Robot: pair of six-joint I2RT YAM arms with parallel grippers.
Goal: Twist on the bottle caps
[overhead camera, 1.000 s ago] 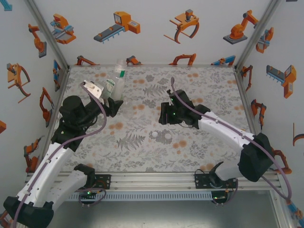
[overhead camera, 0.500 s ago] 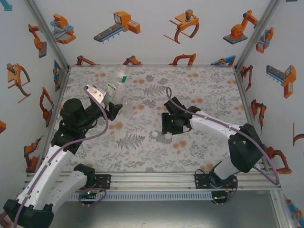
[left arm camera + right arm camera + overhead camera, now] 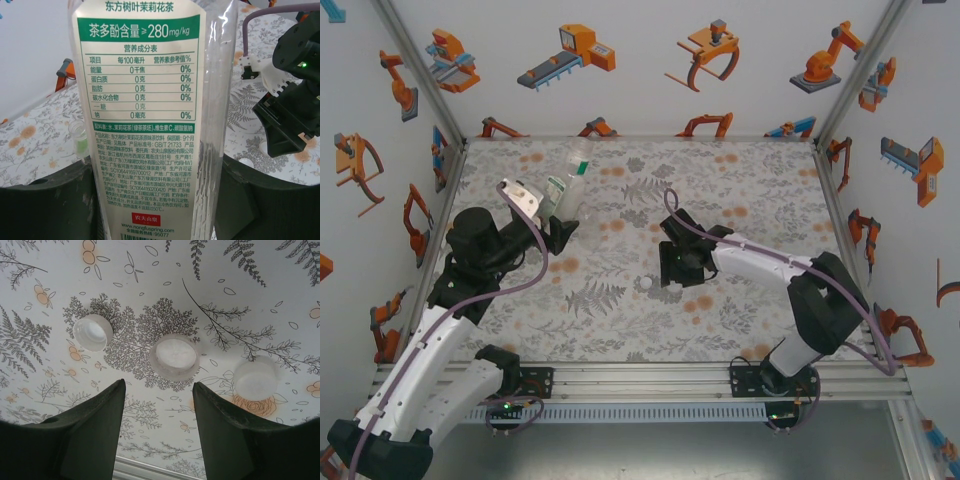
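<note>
My left gripper [image 3: 558, 228] is shut on the labelled clear bottle [image 3: 563, 190], which leans toward the back. In the left wrist view the bottle [image 3: 150, 100], with its green and pale label, stands between the dark fingers [image 3: 45, 200]. A green-tinted bottle neck [image 3: 78, 138] shows just behind it on the left. My right gripper [image 3: 670, 276] hovers low over the bottle caps, open [image 3: 158, 385]. Three white caps lie on the table ahead of its fingertips: one at the left [image 3: 93, 332], one in the middle [image 3: 175, 357] just beyond the gap, one at the right [image 3: 256, 377]. One cap [image 3: 645, 284] shows beside the gripper from above.
The floral tabletop [image 3: 740, 190] is walled on three sides, with a metal rail [image 3: 640, 375] along the near edge. The right arm's wrist [image 3: 295, 100] appears close to the right of the held bottle.
My right gripper has come toward the near edge and lower, now standing over the caps and covering one from above. The left gripper has tilted the bottle slightly.
</note>
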